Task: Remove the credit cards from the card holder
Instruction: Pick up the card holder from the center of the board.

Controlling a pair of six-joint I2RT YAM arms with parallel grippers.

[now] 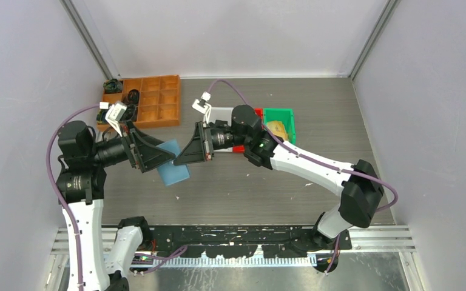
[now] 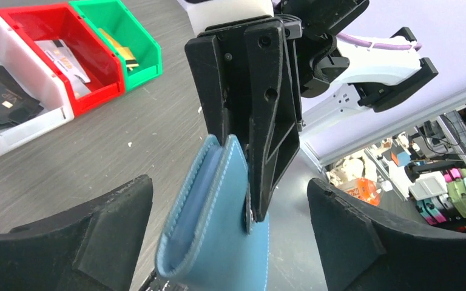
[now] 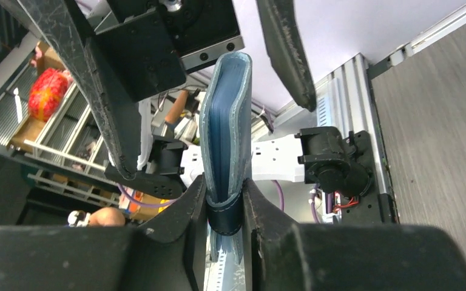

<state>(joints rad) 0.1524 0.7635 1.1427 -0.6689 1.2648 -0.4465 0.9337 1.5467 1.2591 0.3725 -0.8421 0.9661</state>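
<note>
Teal-blue with pale stitching along its edges, the card holder (image 2: 218,236) is being held up off the grey wood-grain table (image 2: 127,139), in the space between the two arms near the middle-left of the workspace. The right gripper (image 3: 224,212) is clamping down on one edge of it, both black fingers pressing against the outer covers, with the holder standing out from the jaws folded nearly shut. Paler blue inner layers are showing between the covers, though whether anything is sitting in the pockets cannot be told. The left gripper (image 2: 227,185) is facing it from the opposite side with its jaws spread wide apart, one finger (image 2: 115,230) standing off each side of the holder and neither appearing to touch it. Farther back on the table, a white bin (image 2: 30,130), a red bin (image 2: 97,100) and a green bin (image 2: 145,76) are sitting side by side, touching, with credit cards (image 2: 67,60) lying flat inside them. A brown compartmented tray (image 1: 151,100) is sitting at the far left.
</note>
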